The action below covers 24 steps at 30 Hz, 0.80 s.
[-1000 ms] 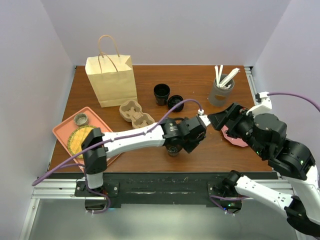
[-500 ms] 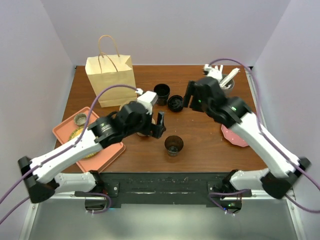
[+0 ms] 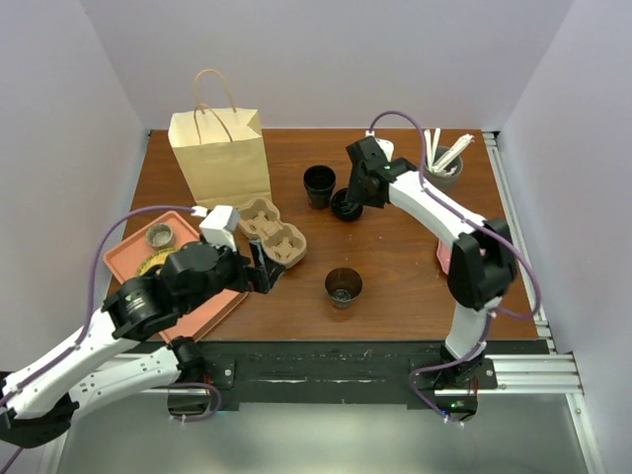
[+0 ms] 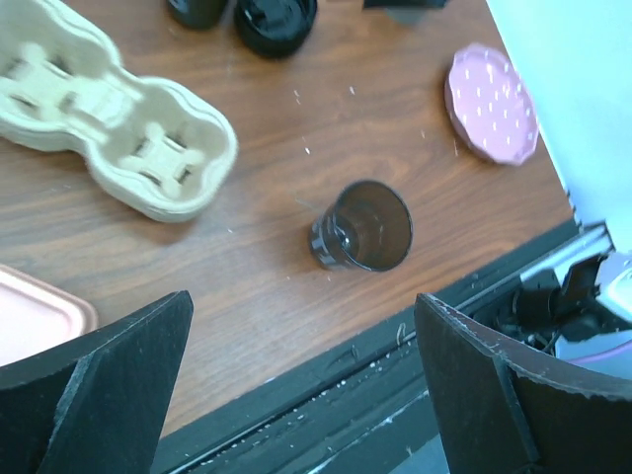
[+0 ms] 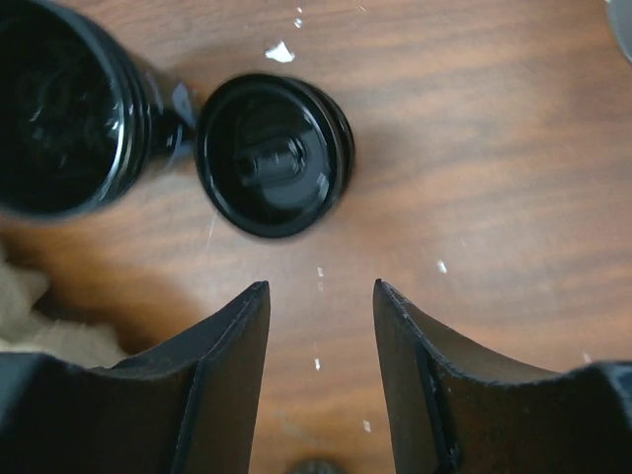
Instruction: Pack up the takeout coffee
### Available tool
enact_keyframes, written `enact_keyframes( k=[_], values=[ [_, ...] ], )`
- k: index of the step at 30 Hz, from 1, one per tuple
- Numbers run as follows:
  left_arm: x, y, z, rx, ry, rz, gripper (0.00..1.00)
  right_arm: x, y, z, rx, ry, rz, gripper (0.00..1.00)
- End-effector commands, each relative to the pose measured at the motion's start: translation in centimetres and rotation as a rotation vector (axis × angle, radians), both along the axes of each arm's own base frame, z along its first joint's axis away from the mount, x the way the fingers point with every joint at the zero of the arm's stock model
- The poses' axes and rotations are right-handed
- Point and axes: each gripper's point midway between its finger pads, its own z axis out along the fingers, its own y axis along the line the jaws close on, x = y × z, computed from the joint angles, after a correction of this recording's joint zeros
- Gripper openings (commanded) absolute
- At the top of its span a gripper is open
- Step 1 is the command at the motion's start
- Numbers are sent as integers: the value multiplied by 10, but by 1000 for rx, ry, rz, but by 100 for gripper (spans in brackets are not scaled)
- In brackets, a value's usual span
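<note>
The takeout coffee is the black cups on the table; no lidded cup shows. A lidless black cup (image 3: pixel 344 286) (image 4: pixel 363 225) stands near the front edge. Another lidless black cup (image 3: pixel 319 185) (image 5: pixel 59 109) stands at the back, with a loose black lid (image 3: pixel 343 206) (image 5: pixel 272 155) beside it. My right gripper (image 3: pixel 358 195) (image 5: pixel 321 286) hangs just short of that lid, open at a medium gap, with only bare table between its fingers. My left gripper (image 3: pixel 265 272) (image 4: pixel 304 301) is wide open and empty, to the left of the front cup and near the carrier.
A paper bag (image 3: pixel 219 158) stands at the back left, with a cardboard cup carrier (image 3: pixel 270 232) (image 4: pixel 118 128) in front of it. A pink tray (image 3: pixel 128 259) lies at the left. A pink plate (image 4: pixel 492 104) lies at the right. A grey utensil holder (image 3: pixel 439 168) stands at the back right.
My left arm has drawn back left, away from the front cup, and its jaws have opened wide. My right arm has swung from the right side to the loose lid, its jaws narrowing.
</note>
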Motion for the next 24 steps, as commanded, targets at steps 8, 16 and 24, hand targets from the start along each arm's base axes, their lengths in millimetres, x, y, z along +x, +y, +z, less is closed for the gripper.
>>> enact_keyframes(
  k=[8,16,24],
  values=[
    [15,24,8,106,-56,109,100,53,-3,2,-89,-52,-6,46],
    [22,13,7,143,-47,87,100,61,-13,-24,-122,9,-20,44],
    [23,12,11,139,-61,84,100,65,-12,-42,-108,42,-14,40]
  ],
)
